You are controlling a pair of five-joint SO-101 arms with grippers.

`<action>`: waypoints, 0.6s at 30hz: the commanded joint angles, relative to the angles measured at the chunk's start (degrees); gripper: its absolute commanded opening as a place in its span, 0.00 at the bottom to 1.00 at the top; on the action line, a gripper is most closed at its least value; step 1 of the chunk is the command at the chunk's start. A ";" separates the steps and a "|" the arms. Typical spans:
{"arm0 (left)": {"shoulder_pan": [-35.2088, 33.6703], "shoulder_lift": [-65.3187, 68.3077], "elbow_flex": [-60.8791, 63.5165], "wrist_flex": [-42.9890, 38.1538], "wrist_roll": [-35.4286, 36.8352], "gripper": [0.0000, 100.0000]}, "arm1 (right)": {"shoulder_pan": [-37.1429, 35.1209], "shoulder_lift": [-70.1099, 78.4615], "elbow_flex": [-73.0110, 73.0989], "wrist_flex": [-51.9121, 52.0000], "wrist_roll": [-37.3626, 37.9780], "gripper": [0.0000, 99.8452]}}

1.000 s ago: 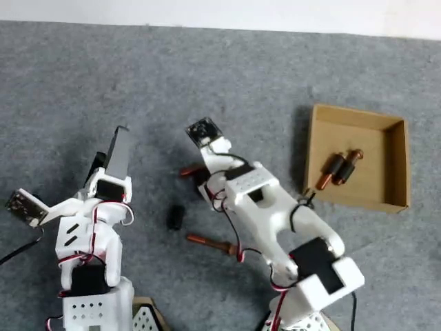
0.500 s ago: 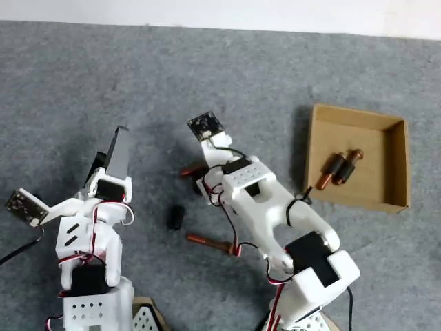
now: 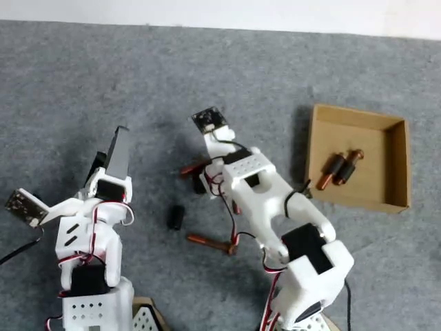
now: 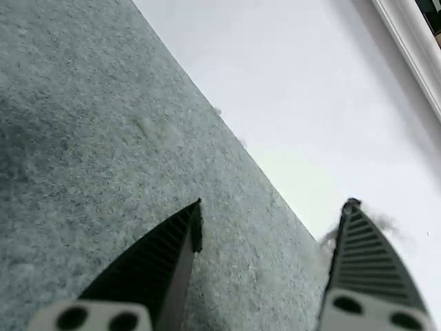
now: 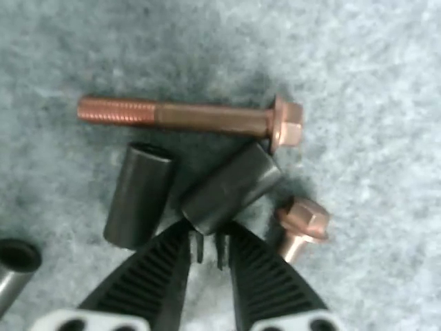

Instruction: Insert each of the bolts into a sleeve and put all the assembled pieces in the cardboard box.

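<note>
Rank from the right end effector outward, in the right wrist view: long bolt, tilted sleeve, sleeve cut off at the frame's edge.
1. Tilted sleeve, right at the right end effector tips.
2. Long bolt, lying just beyond that sleeve.
3. Cut-off sleeve, far aside.

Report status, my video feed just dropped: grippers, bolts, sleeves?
Left gripper open over mat. Right gripper nearly shut at a sleeve end. Two assembled pieces in cardboard box. Loose bolts crowd close.
</note>
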 commanded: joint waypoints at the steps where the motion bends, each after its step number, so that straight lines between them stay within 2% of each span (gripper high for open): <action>1: 0.66 -0.92 -0.40 -1.32 0.35 0.29 | -0.31 0.04 -1.10 1.54 -0.09 0.00; 5: 0.66 -0.92 -0.40 -1.32 0.35 0.29 | -0.22 -7.16 1.54 -1.36 1.58 0.00; 8: 0.66 -0.92 -0.40 -1.32 0.35 0.29 | 0.48 -14.73 10.51 -8.13 5.27 0.00; 14: 0.66 -0.92 -0.40 -1.32 0.35 0.29 | 0.75 -33.19 28.62 -20.70 5.89 0.00; 18: 0.66 -0.92 -0.40 -1.32 0.35 0.29 | 1.19 -44.88 37.85 -23.08 5.89 0.00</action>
